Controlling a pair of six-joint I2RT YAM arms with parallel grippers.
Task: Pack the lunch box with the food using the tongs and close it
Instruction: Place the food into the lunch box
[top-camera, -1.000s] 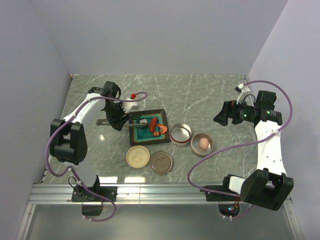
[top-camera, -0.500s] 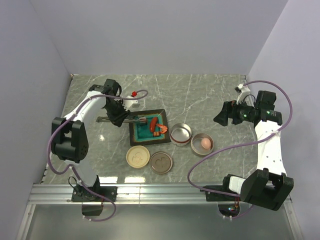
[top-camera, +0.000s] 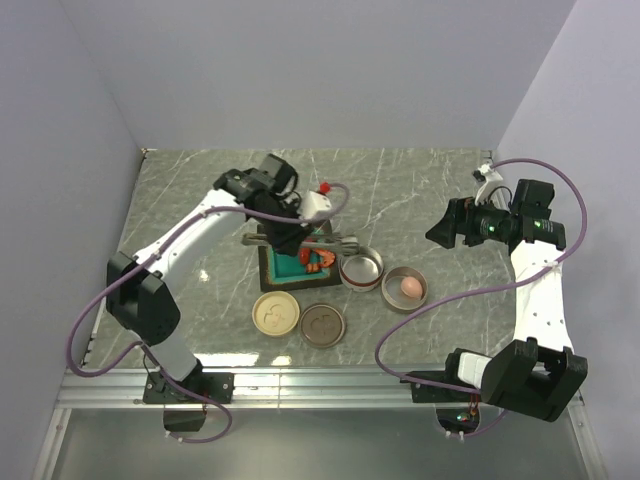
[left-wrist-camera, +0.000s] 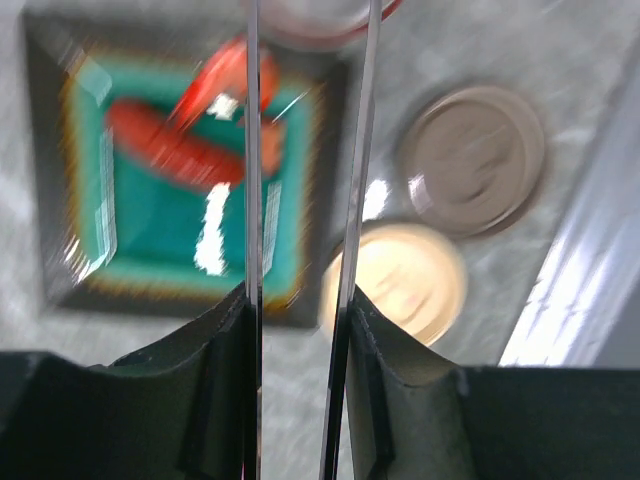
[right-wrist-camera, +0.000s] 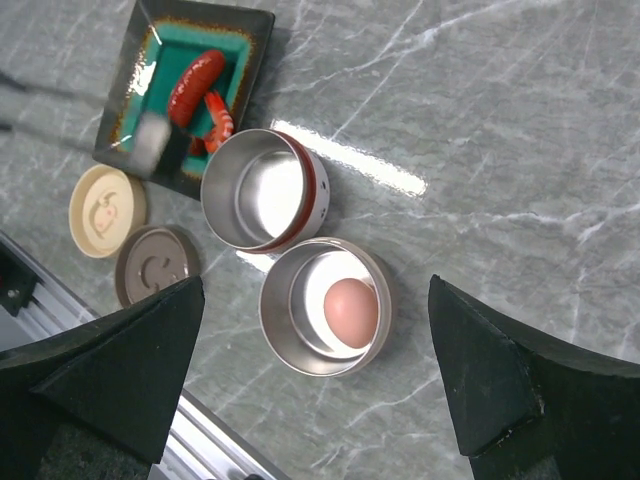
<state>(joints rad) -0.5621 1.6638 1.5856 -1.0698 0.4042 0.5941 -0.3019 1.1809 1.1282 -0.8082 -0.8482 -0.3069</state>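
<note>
My left gripper (top-camera: 285, 232) (left-wrist-camera: 300, 300) is shut on the silver tongs (top-camera: 338, 240) (left-wrist-camera: 253, 150). Both thin arms run between its pads and stay a little apart. The tongs hang over the teal tray (top-camera: 272, 272) (left-wrist-camera: 150, 215) (right-wrist-camera: 255, 30) and point right, their tips near the red-banded tin (top-camera: 361, 268) (right-wrist-camera: 260, 190), which is empty. On the tray lie a red sausage (right-wrist-camera: 195, 80) (left-wrist-camera: 165, 150) and a shrimp. The pink egg (top-camera: 408, 287) (right-wrist-camera: 351, 312) sits in the plain round tin (right-wrist-camera: 290, 330). My right gripper (top-camera: 445, 228) (right-wrist-camera: 316, 290) hangs open above bare table, behind and to the right of that tin.
Two round lids lie in front of the tray, a cream one (top-camera: 275, 313) (right-wrist-camera: 103, 210) and a brown one (top-camera: 322, 325) (right-wrist-camera: 152, 265). A metal rail (top-camera: 320, 385) runs along the near edge. Walls close in the back and both sides.
My left arm has swung right from beside the tray's left edge to above it, carrying the tongs, which now reach toward the red-banded tin. Its jaws narrowed. The right arm has not moved.
</note>
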